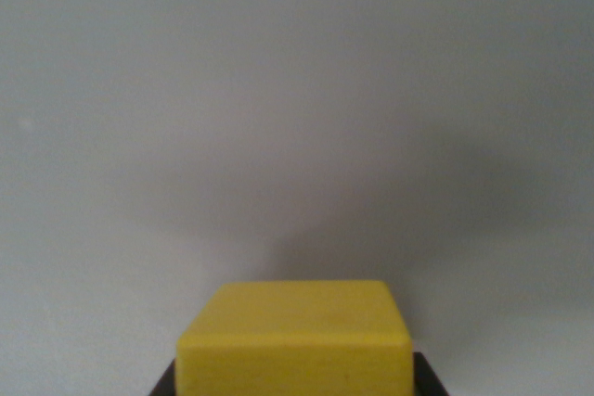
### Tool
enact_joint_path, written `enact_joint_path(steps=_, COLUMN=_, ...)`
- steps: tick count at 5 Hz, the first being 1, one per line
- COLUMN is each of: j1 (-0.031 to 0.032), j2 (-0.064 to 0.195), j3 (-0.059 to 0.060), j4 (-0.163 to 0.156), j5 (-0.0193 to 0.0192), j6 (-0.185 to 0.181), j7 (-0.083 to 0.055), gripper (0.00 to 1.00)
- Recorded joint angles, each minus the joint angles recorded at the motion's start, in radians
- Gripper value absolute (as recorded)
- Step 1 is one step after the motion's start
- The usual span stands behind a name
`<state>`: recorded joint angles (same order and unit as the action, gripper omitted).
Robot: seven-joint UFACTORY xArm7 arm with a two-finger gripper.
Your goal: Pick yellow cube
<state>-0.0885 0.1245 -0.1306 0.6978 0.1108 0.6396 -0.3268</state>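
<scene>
The yellow cube [295,336] fills the bottom centre of the wrist view, with its top face and front face showing. Only slivers of my gripper [295,379] can be seen: dark fingers [430,379] press against the cube's two sides at the bottom edge. The jaws are shut on the cube. A soft shadow lies on the grey surface [297,118] beyond the cube. The cube's underside is hidden, as is the rest of the fingers.
A plain grey surface fills the rest of the view, with a tiny pale speck [25,122] at the wrist view's left.
</scene>
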Motion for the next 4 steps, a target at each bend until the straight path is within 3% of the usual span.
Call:
enact_joint_path(steps=1, j1=0.0001, j2=-0.009, j3=0.000, j4=0.017, j5=-0.0023, j6=0.026, j7=0.003, gripper=1.00)
enact_joint_path(steps=2, j1=0.0001, j2=-0.009, j3=0.000, j4=0.017, j5=-0.0023, j6=0.026, j7=0.003, gripper=1.00)
enact_joint_path(steps=3, j1=0.0003, j2=-0.018, j3=0.000, j4=0.037, j5=-0.0050, j6=0.055, j7=0.006, gripper=1.00)
enact_joint_path(steps=4, j1=0.0003, j2=-0.018, j3=0.000, j4=0.037, j5=-0.0050, j6=0.055, j7=0.006, gripper=1.00)
